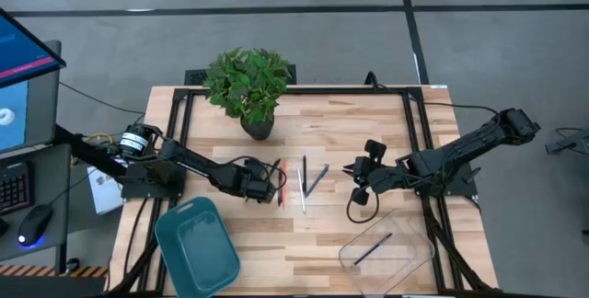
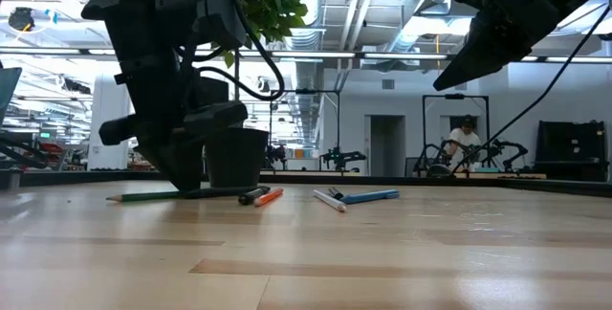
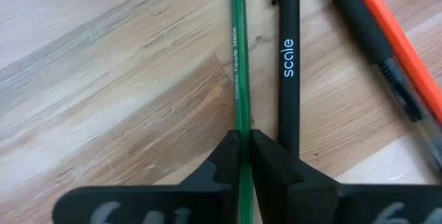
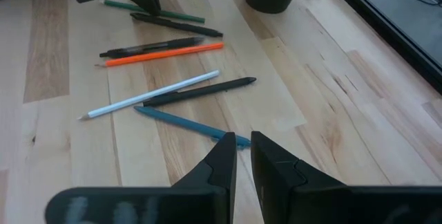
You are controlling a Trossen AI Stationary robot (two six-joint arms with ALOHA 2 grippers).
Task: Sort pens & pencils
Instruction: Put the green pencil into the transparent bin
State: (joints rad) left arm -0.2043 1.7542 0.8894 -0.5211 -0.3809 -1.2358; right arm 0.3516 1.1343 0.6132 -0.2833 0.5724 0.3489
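Observation:
Several pens and pencils lie flat on the wooden table (image 1: 368,123) at its middle. Among them are a green pencil (image 3: 238,58), a black "scale" pencil (image 3: 289,58), a black pen (image 4: 152,46), an orange pen (image 4: 162,54), a white one (image 4: 148,96), another black pen (image 4: 200,90) and a blue one (image 4: 183,122). My left gripper (image 1: 270,188) is shut on the green pencil at the group's left side. To the right of the group my right gripper (image 1: 354,171) hangs above the table, partly open and empty. My left gripper pinches the green pencil's shaft (image 3: 240,124) between its two fingertips (image 3: 266,155), one on either side. The fingers come steeply from above, slanting from the table's left. The pencil lies on the table beside the black pencil (image 2: 220,192).
A potted plant (image 1: 248,86) stands at the far side behind the pens. A teal bin (image 1: 196,247) sits near the front left. At the front right a clear bin (image 1: 386,247) holds one dark pen (image 1: 373,247).

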